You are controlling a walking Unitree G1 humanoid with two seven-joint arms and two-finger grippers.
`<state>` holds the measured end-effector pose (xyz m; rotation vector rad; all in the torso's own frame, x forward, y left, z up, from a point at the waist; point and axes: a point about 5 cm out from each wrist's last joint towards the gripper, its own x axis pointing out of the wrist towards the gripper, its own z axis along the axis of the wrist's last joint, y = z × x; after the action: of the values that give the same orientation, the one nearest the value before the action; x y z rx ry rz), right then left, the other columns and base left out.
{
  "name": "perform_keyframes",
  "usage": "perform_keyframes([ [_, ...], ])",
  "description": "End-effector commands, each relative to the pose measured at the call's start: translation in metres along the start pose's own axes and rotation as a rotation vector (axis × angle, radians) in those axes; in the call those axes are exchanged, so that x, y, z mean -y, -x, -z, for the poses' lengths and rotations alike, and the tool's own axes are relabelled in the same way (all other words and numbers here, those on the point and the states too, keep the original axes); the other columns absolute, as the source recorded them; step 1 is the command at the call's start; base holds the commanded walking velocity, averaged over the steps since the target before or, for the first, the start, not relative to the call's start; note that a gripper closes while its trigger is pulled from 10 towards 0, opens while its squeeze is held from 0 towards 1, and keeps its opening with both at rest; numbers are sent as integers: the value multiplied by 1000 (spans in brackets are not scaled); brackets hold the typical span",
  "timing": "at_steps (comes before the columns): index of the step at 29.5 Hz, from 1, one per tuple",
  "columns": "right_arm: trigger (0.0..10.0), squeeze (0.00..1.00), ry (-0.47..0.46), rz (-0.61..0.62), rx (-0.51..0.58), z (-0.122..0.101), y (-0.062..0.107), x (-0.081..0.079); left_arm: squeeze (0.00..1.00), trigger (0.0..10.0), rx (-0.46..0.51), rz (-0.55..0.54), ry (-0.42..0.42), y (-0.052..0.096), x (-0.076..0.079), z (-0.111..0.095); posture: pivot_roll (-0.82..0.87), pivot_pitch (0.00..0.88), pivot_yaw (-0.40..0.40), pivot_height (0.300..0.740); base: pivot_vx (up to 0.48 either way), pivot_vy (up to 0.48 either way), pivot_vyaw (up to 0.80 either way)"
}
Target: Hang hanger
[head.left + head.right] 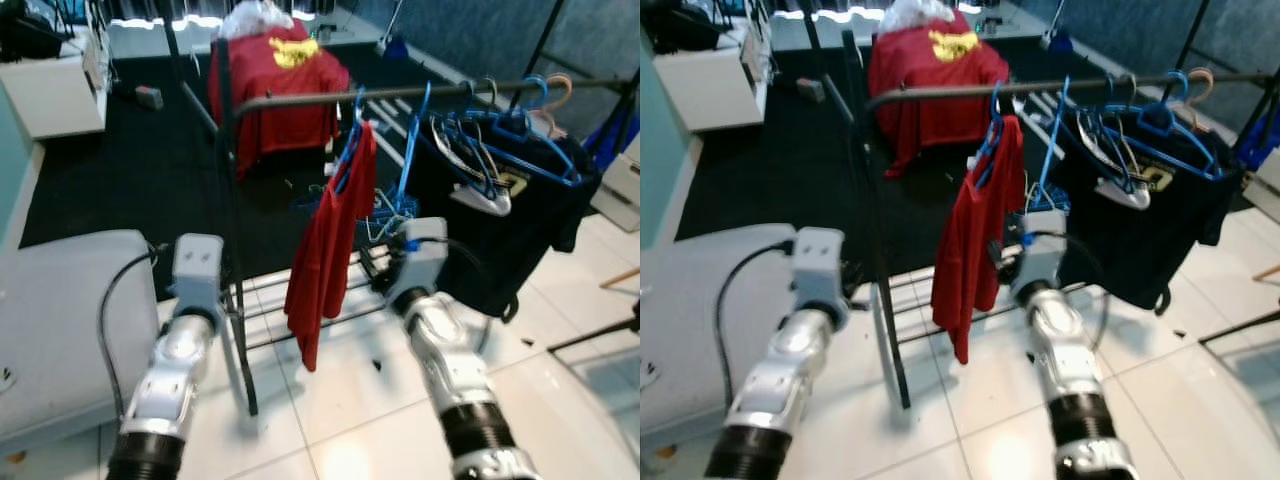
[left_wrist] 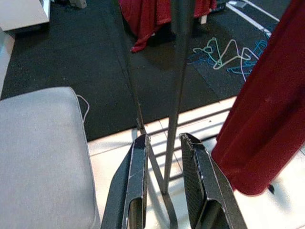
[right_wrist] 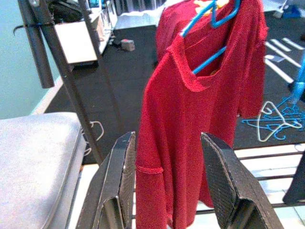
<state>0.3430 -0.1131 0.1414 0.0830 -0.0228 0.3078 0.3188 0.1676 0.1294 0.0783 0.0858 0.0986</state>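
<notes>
Right gripper (image 3: 167, 181) spread, empty, facing red shirt (image 3: 205, 109) | left gripper (image 2: 164, 181) parted, empty, by rack post (image 2: 176, 95)

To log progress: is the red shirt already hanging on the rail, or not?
Hanging. The red shirt is on a blue hanger hooked over the rail; both grippers are open.

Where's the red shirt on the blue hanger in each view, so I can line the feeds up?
Left eye: red shirt centre, hanging from the rack rail.
Right eye: centre, same rail.
Left wrist: right edge.
Right wrist: centre.
Shared landmark: dark rack upright.
</notes>
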Motion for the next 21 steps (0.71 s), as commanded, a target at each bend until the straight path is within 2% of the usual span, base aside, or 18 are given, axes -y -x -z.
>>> perform_keyframes([
  [1,10000,0,-2,37,-10,1,4,11,0,10000,-13,17,4,1,6,2,-36,70,-38,740,319,0,0],
  [10,10000,0,10,28,11,-5,2,11,0,10000,-9,12,23,2,5,0,-37,70,-38,740,319,0,0],
  [13,10000,0,61,23,26,-10,1,12,0,10000,-1,9,40,3,4,-2,-38,70,-38,740,317,0,0],
  [18,10000,0,67,32,39,-14,1,14,0,10000,8,15,29,4,5,-4,-33,71,-42,740,315,0,0],
  [21,10000,0,74,37,68,-24,-1,20,0,10000,28,33,13,6,6,-8,-32,70,-40,740,315,0,-546],
])
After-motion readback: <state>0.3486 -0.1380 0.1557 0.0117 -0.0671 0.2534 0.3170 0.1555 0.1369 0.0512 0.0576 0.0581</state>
